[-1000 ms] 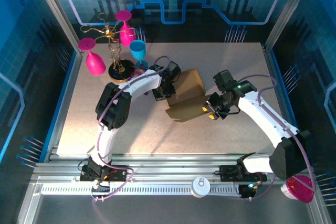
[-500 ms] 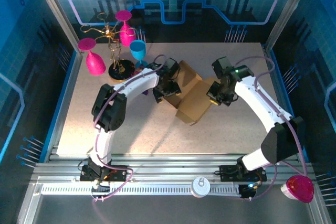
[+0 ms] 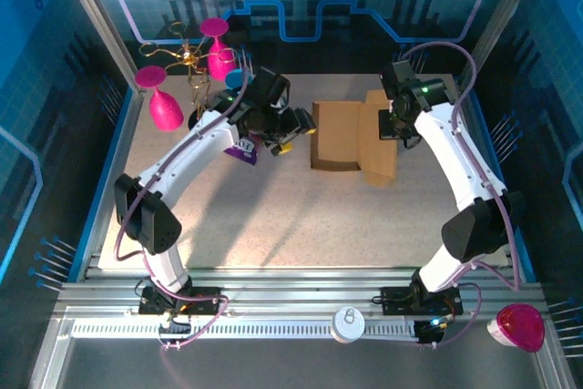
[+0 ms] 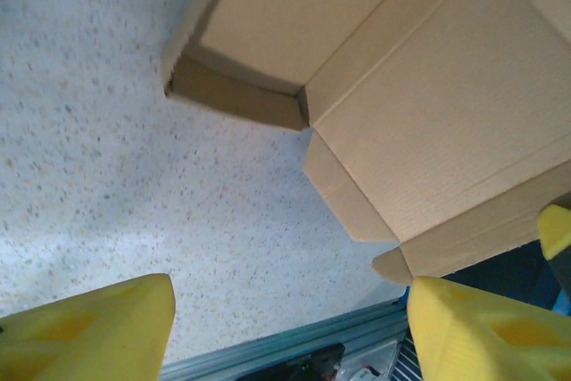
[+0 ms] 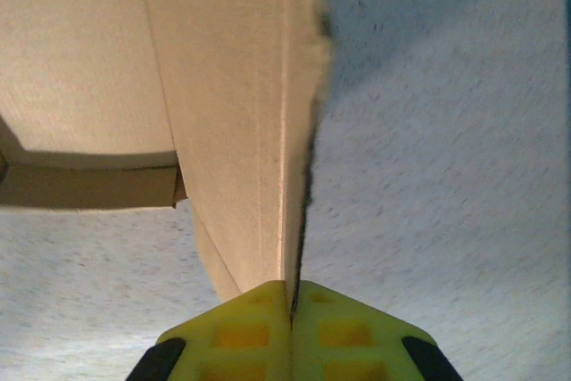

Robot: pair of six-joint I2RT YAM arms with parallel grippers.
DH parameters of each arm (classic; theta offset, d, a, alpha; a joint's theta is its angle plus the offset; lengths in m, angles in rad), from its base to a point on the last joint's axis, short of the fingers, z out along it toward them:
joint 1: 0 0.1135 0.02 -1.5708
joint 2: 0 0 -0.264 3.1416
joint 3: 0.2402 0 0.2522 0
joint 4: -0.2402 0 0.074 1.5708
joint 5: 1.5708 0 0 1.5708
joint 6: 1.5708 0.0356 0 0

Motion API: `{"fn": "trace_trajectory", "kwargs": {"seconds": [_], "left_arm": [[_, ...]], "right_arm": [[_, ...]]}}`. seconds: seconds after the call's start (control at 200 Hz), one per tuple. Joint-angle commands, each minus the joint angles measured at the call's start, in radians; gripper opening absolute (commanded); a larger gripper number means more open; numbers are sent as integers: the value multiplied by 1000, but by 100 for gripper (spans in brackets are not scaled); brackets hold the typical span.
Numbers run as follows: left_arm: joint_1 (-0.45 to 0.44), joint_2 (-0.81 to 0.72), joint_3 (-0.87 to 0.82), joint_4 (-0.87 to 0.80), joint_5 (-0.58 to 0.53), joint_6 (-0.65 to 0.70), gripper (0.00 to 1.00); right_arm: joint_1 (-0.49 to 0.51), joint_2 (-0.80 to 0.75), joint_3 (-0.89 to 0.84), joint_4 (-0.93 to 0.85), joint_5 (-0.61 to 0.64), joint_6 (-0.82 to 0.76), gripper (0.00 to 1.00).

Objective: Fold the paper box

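My right gripper [image 5: 292, 296] is pressed tight on the thin edge of a flap [image 5: 234, 131] of the paper box [image 3: 339, 134]. I think it holds that side up and keeps the box from sliding while I fold. My left gripper [image 4: 285, 332] has its yellow fingers [image 4: 89, 327] spread wide with nothing between them. It is moving high above the table near the box's left side, I think to be ready for the next flap. The box lies open on the table [image 3: 273, 216], toward the back and a bit to the right. A purple snack packet [image 3: 244, 152] lies under the left arm. A second ago the box sat tilted nearer the middle, with the left gripper right against it. Now the box is straight and farther back, and the left gripper has moved away.
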Motion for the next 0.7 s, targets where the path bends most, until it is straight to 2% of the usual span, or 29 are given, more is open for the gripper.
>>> {"fn": "trace_trajectory", "kwargs": {"seconds": [0.0, 0.05, 0.16, 0.23, 0.345, 0.41, 0.51, 0.69], "left_arm": [[44, 7, 95, -60, -7, 161, 66], [57, 13, 112, -51, -14, 219, 63], [71, 14, 118, 20, -18, 389, 51], [74, 11, 96, 75, -35, 537, 47], [116, -25, -17, 210, 7, 708, 41], [131, -70, -107, 302, 5, 820, 44], [140, -162, -267, 462, 1, 992, 56], [159, -234, -395, 586, 63, 1211, 62]], "right_arm": [[84, -14, 2, 72, 94, -296, 0], [129, -24, -12, 123, 134, -374, 0], [216, -44, -72, 246, 158, -531, 0], [249, -75, -141, 365, 128, -630, 0], [251, -98, -189, 462, 26, -754, 0], [246, -103, -209, 496, -33, -836, 0], [235, -109, -227, 532, -138, -927, 0], [236, -89, -216, 538, -208, -981, 0]]}}
